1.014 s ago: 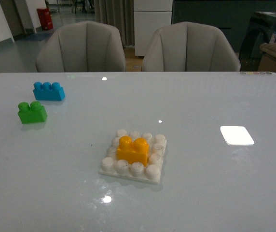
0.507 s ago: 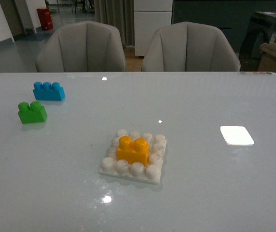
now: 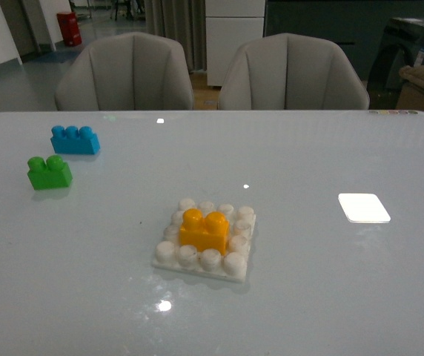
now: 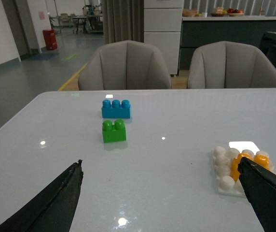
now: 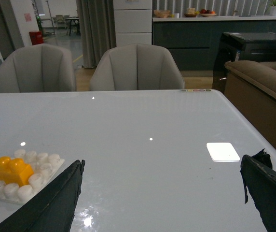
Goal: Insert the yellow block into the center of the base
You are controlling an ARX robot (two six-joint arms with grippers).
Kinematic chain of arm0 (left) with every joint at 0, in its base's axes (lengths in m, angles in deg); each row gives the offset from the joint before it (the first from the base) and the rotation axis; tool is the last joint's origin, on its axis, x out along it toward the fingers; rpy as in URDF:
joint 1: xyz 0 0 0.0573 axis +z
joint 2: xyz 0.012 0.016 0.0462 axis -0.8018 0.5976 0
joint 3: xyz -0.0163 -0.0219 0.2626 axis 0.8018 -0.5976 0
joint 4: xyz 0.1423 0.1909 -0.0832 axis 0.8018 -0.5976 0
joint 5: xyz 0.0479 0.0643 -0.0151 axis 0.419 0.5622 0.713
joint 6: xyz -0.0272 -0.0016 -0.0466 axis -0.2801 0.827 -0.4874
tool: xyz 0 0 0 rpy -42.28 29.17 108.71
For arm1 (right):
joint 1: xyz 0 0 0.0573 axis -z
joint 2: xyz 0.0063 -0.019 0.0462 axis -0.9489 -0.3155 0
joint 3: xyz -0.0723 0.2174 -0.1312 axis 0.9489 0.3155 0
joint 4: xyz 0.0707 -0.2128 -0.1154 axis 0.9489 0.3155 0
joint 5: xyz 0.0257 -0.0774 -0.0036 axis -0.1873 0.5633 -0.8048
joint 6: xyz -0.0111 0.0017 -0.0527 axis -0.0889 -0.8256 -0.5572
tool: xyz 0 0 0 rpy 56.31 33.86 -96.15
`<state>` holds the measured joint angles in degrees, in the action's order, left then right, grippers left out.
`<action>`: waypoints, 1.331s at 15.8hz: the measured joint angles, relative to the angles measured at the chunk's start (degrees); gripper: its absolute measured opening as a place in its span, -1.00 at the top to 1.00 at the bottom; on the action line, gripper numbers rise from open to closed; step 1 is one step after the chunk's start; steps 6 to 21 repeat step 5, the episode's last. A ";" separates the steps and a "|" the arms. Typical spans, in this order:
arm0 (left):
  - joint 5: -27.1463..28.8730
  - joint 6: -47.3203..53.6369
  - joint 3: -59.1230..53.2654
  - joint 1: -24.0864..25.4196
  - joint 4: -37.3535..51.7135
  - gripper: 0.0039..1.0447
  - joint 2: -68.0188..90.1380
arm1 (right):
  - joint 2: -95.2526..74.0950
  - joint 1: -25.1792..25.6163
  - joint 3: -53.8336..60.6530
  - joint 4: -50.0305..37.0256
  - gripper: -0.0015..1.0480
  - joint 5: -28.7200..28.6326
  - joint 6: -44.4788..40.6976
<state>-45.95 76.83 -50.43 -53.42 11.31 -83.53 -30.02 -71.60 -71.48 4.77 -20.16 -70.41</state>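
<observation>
Nothing has moved since the earlier front views — every brick and the plate lie exactly where they did. The yellow block [image 3: 204,231] sits upright on the base [image 3: 207,239], over its middle studs, with a ring of bare white studs showing on all sides; it looks seated rather than merely resting, though how firmly cannot be told. Its long axis runs roughly across the table [image 3: 323,297], side to side as the robot faces it.

Neither arm appears in the front view. In the left wrist view the left gripper [image 4: 169,198] has its dark fingers spread wide and nothing between them; the right gripper [image 5: 169,198] in its own view is likewise wide apart and empty. Both hang back toward the near edge of the table, well apart from the base, which lies ahead of them — to the right of the left gripper and to the left of the right one. Which is nearer I cannot tell.

By this judgement the task looks complete, so no approach seems called for; a press to confirm seating would be the only move left.

Room is ample: the green brick [image 3: 49,172] and blue brick [image 3: 75,140] sit near the far left corner, the white patch [image 3: 363,208] toward the right edge, all well clear of the base.
</observation>
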 joint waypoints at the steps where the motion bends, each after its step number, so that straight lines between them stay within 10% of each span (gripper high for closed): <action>1: 0.00 0.00 0.00 0.00 0.00 -0.88 0.00 | 0.00 0.00 0.00 0.00 -0.88 0.00 0.00; 21: 0.00 0.00 0.00 0.00 0.00 -0.88 0.00 | 0.00 0.00 0.00 0.00 -0.88 0.00 0.00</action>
